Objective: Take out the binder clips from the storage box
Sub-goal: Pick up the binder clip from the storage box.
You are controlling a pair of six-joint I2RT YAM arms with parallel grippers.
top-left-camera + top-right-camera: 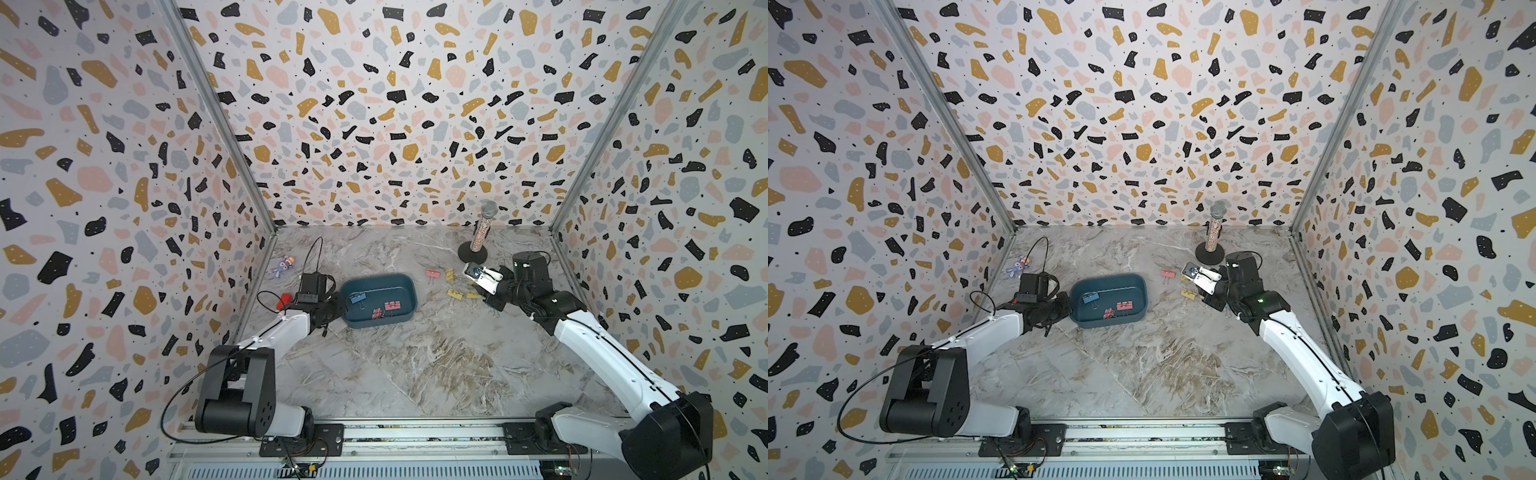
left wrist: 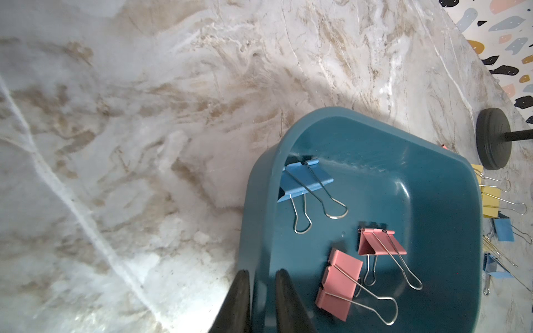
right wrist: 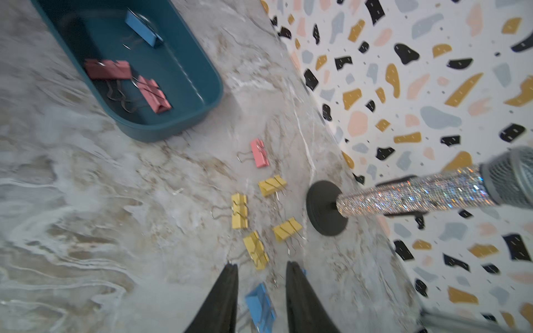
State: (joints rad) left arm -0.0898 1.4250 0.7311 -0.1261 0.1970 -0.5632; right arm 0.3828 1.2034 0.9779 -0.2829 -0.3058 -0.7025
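On the marble surface (image 1: 415,374), the teal storage box (image 1: 376,283), its wall pinched by the nearly shut left jaws, may tip if that arm lifts, spilling the blue binder clip (image 2: 294,183) and two pink clips (image 2: 340,284) inside, while the parted, empty right jaws could scatter yellow clips (image 3: 255,250) lying outside.

Just ahead of the black-fingered left gripper (image 2: 261,272), a dark teal storage box (image 2: 432,173) holds a blue clip (image 2: 305,181) and two pink clips (image 2: 340,284). Ahead of the right gripper (image 3: 261,264) lie yellow clips (image 3: 239,210) and a lone pink clip (image 3: 259,152); below its fingers is a sky-blue clip (image 3: 259,305). The table (image 3: 86,230) is marbled grey and tan. The walls (image 3: 432,86) are terrazzo-speckled.
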